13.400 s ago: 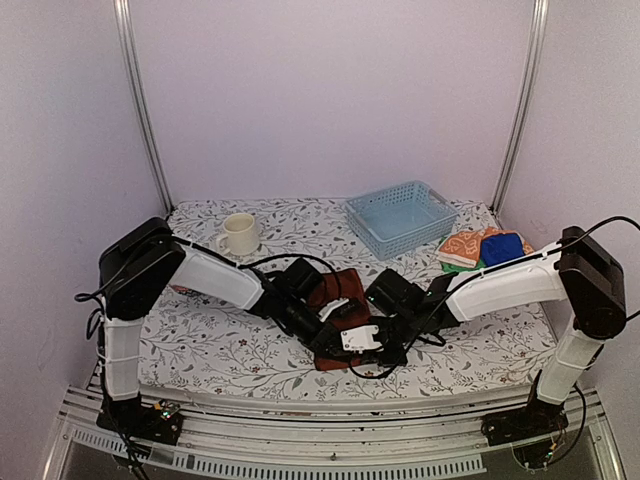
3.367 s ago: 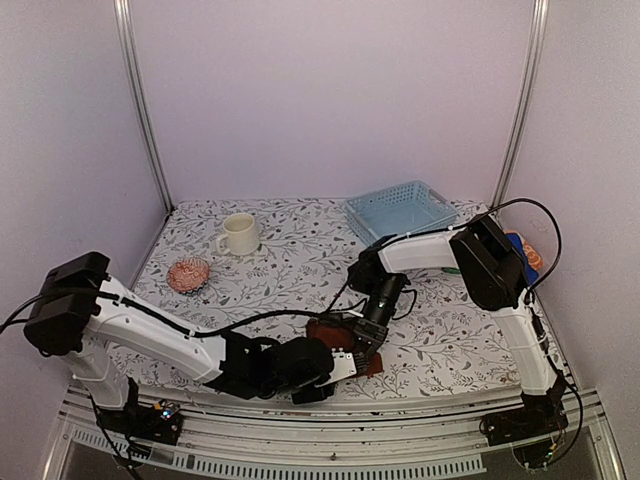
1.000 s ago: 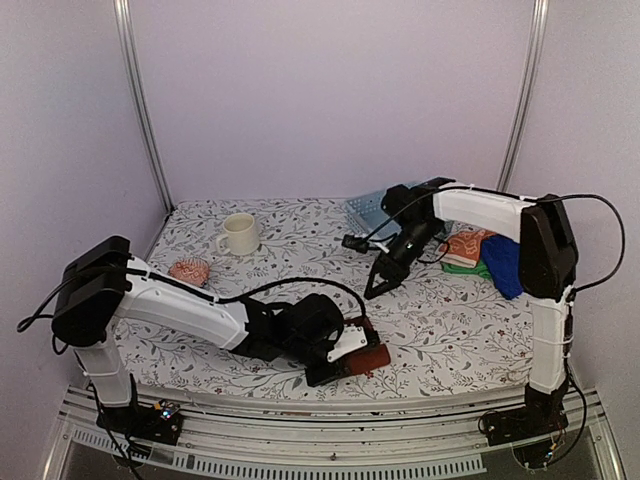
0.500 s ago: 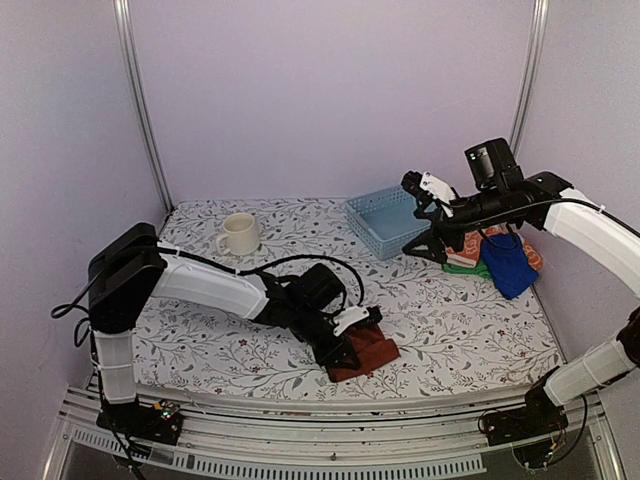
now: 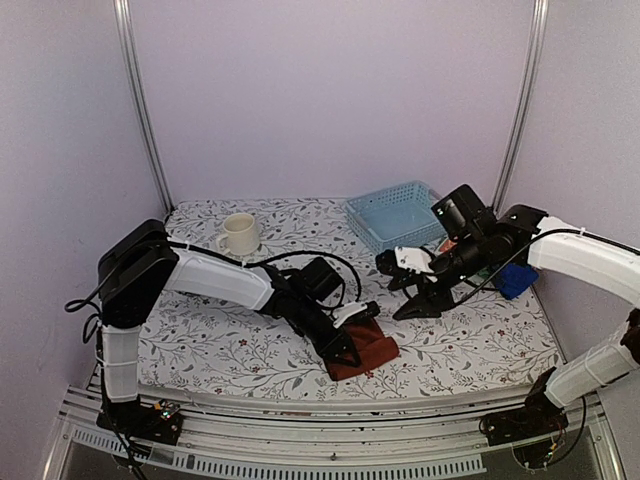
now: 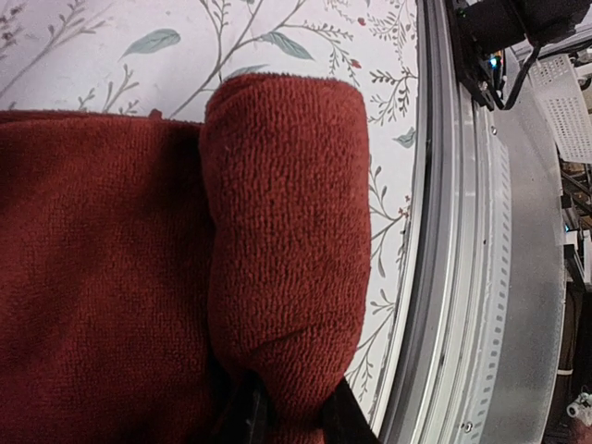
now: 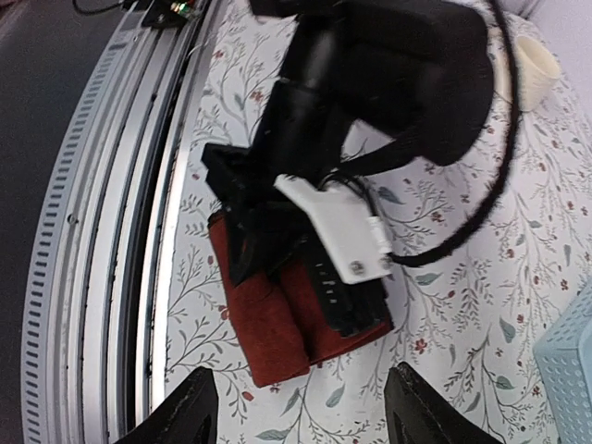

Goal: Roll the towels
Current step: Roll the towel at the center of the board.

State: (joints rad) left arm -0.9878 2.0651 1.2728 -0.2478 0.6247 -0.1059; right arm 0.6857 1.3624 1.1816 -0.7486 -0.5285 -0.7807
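Rust-brown towel (image 5: 376,352) lies on the desk (image 5: 200,340), well nearer the arms than the blue basket (image 5: 385,232), with 1 edge curled into a short roll. Left pincer (image 5: 348,352) is clamped onto that rolled end. Right pincer (image 5: 420,300) hangs between basket and towel, jaws spread wide, holding nothing. Blue towel (image 5: 515,280) lies right of the basket.

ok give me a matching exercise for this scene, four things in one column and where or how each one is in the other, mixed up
1. dark rust-brown terry towel
2. royal-blue cloth towel
3. cream ceramic mug
4. pale blue plastic lattice basket

A. back left of the floral-patterned table
B. far right side
C. at the back, right of centre
D. near the front edge, partly rolled, pinched by the left fingers

Pairs: 1-D, 2-B, 3-A, 4-C
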